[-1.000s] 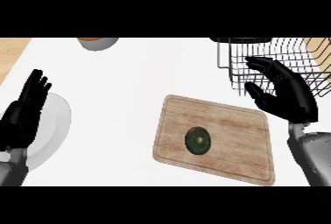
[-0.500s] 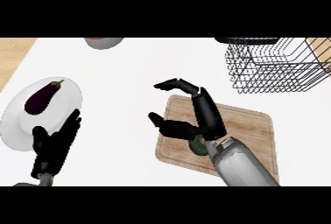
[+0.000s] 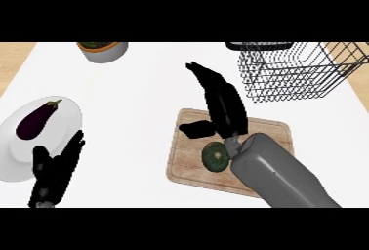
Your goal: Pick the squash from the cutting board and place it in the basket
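1. White surface (image 3: 144,88) fills your view, with a strip of tan wood showing at the far corners, about 11 and 1 o'clock.
2. Your squash (image 3: 215,156) is a dark green round sitting on the cutting board (image 3: 191,168), just past centre toward 5 o'clock, half tucked against the grey right forearm.
3. Your right hand (image 3: 222,105) hangs over the board's far edge with fingers straight, stretched toward 12 o'clock, thumb out to the side; it holds nothing.
4. Risk: the hand looks to sit beyond the squash. Close now and you would likely grab air or the board's edge.
5. Risk: the forearm crowds the squash. Drawing back carelessly could nudge it so it rolls off the board.
6. Wire basket (image 3: 296,73) stands at 1 o'clock, well apart from the board; a low carry could catch its rim.
7. Your left hand (image 3: 57,171) rests open at 8 o'clock, beside the white plate (image 3: 14,166) carrying an eggplant (image 3: 36,119).
8. A potted plant sits at 11 o'clock, clear of the route.
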